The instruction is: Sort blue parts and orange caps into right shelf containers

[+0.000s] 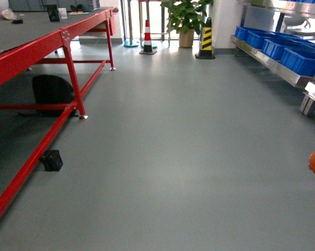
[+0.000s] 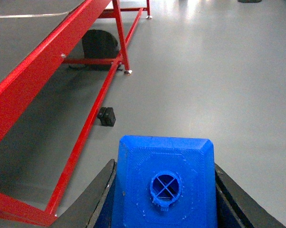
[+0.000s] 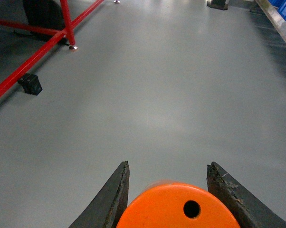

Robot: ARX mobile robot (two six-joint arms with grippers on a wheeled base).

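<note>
The blue crates (image 1: 296, 55) sit on the shelf (image 1: 267, 63) at far right, well apart from the robot across open floor (image 1: 189, 157). The left hand (image 2: 164, 190) grips a blue part (image 2: 166, 185); the right hand (image 3: 169, 199) grips an orange cap (image 3: 176, 206). This looks like the carrying step; next comes driving to the shelf.

Both grippers have dark grey-black fingers, flat and tapering twd the tips. Left gripper (image 2: 164, 190): smooth matte fingers (image 2: 98, 197), edges look clean. Right gripper (image 3: 167, 190): same shape, but fingers (image 3: 112, 199) show rough, chipped inner edges w/ pale scuff specks, esp. on the right-hand one.
</note>
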